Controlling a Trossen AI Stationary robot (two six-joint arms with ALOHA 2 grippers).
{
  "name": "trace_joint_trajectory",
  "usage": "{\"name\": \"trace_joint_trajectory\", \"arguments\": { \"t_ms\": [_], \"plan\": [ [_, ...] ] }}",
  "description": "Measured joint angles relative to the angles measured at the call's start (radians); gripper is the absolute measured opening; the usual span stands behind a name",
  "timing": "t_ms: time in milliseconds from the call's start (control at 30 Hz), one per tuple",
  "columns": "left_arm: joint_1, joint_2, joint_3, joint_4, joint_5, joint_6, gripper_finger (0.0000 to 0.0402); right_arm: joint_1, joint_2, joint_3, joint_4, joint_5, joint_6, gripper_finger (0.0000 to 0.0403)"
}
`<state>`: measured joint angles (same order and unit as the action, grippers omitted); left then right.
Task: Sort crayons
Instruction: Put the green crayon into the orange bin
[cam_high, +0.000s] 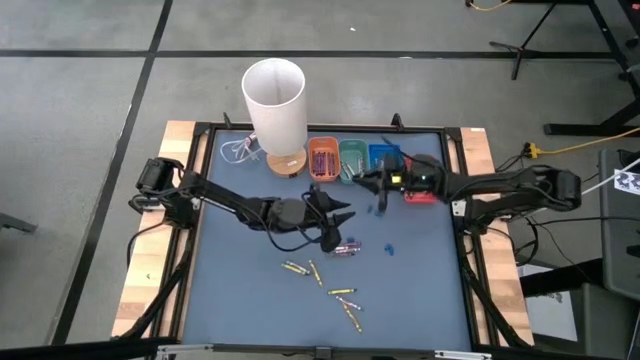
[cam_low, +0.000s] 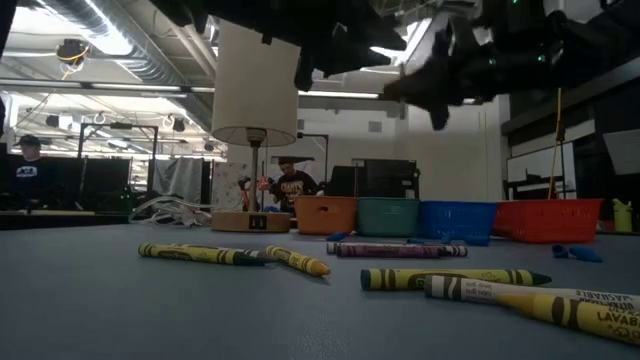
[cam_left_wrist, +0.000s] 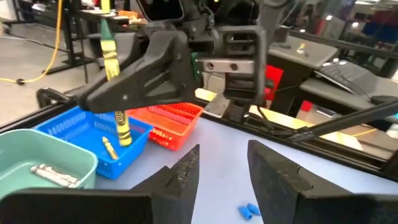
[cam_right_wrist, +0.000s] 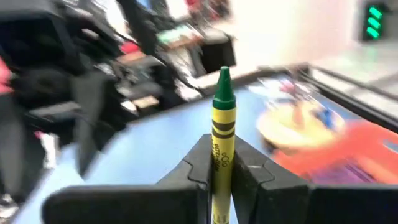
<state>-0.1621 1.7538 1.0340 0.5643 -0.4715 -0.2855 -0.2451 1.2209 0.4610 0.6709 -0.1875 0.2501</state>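
Note:
My right gripper (cam_right_wrist: 219, 168) stands near the far edge by the row of small trays, shut on a yellow crayon with a green tip (cam_left_wrist: 111, 56). The crayon stands upright high over the table. My left gripper (cam_left_wrist: 224, 168) hovers open and empty at mid-table (cam_high: 335, 215), pointing toward the right gripper. Several yellow crayons (cam_high: 300, 268) and a purple one (cam_high: 347, 247) lie flat on the blue mat. The teal tray (cam_left_wrist: 37, 158) holds pale crayons, and the blue tray holds a yellow one (cam_left_wrist: 111, 148). My right gripper pinches the yellow crayon about its middle (cam_right_wrist: 222, 155) between its two fingers. The fingers come in level from the table's right and lie across the crayon. It stands upright and clear of the table, green tip (cam_right_wrist: 224, 87) up, lower end (cam_left_wrist: 124, 138) in the air, well above tray height.
A lamp with a white shade (cam_high: 274, 100) on a wooden base (cam_high: 285, 162) stands at the far left of the tray row. The orange tray (cam_high: 322, 158) and red tray (cam_left_wrist: 168, 121) flank the others. Small blue bits (cam_high: 388, 247) lie on the mat.

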Motion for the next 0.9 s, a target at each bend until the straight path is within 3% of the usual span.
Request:
{"name": "trace_joint_trajectory", "arguments": {
  "t_ms": [233, 467, 900],
  "plan": [
    [-0.001, 0.0, 0.0, -0.015, 0.0, 0.0, 0.012, -0.192, -0.19, 0.0, -0.44, 0.068, -0.015, 0.0015],
    [0.0, 0.0, 0.0, -0.019, -0.003, 0.0, 0.0119, -0.308, -0.373, 0.0, -0.853, 0.196, 0.021, 0.0051],
    [0.0, 0.0, 0.0, -0.077, -0.002, 0.0, 0.0119, -0.325, -0.441, 0.0, -1.166, 0.328, 0.059, 0.0057]
  ]
}}
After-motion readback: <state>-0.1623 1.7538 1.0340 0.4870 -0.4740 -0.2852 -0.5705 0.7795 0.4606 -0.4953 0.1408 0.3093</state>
